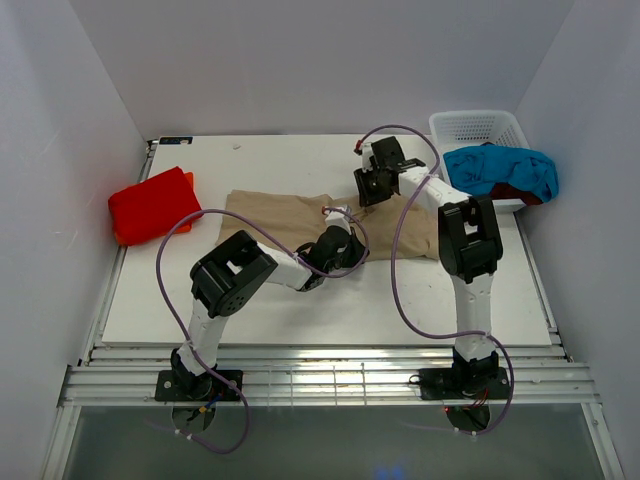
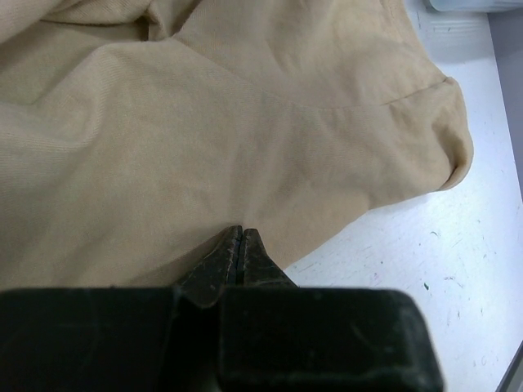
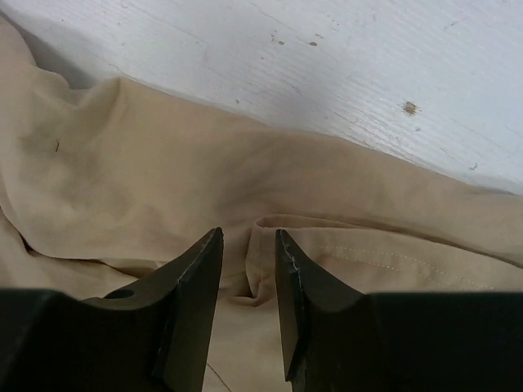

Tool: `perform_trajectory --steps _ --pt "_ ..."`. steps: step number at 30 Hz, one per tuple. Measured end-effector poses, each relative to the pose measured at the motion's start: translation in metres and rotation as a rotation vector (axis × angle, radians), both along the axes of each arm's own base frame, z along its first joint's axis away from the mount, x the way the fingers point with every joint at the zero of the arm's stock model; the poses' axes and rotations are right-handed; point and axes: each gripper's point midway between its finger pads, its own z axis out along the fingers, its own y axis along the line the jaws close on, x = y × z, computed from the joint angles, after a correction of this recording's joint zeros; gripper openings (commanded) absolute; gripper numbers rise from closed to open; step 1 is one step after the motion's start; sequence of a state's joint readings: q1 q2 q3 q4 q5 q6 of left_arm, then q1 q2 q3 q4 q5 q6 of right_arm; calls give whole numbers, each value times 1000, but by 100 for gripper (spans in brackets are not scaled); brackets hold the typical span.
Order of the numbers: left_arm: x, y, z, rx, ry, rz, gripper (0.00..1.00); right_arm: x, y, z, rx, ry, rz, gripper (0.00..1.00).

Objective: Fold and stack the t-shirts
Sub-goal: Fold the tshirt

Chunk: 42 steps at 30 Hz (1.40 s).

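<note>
A tan t-shirt (image 1: 275,213) lies spread and rumpled across the middle of the table. My left gripper (image 1: 338,247) rests over its near edge, jaws shut tip to tip (image 2: 243,231), with no cloth showing between them. My right gripper (image 1: 371,187) hovers low at the shirt's far edge, open (image 3: 248,233), and a raised fold of tan cloth (image 3: 270,245) sits just beyond the gap. A bright red t-shirt (image 1: 151,205) lies folded at the left, with an orange edge at its back corner. A turquoise t-shirt (image 1: 500,168) hangs over a dark red one (image 1: 516,194) at the basket.
A white plastic basket (image 1: 478,126) stands at the back right corner of the white table (image 1: 330,305). Purple cables loop from both arms above the cloth. White walls close in on the left, back and right.
</note>
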<state>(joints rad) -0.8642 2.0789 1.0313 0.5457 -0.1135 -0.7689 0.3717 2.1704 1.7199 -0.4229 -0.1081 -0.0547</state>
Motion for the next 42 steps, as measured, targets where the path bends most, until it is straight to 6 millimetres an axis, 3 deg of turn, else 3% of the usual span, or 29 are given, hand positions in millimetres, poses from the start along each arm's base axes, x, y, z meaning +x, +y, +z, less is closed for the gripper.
perform_trajectory --steps 6,14,17,18,20,28,42 --pt "-1 0 0 -5 -1 2 0 -4 5 -8 -10 14 11 37" --pt "-4 1 0 -9 4 3 0 -5 -3 -19 -63 30 -15 37" --pt "-5 2 0 -11 6 3 0 -5 -6 -20 -77 28 -23 29" --pt "-6 2 0 -10 7 2 0 -5 -7 -20 -80 27 -23 17" --pt "-6 2 0 -10 8 2 0 -4 -7 -20 -84 25 -23 10" --pt "-6 2 0 -10 8 2 0 -5 -6 -20 -87 23 -25 8" --pt "-7 2 0 -17 11 6 0 28 -1 29 -82 -84 -85 8"
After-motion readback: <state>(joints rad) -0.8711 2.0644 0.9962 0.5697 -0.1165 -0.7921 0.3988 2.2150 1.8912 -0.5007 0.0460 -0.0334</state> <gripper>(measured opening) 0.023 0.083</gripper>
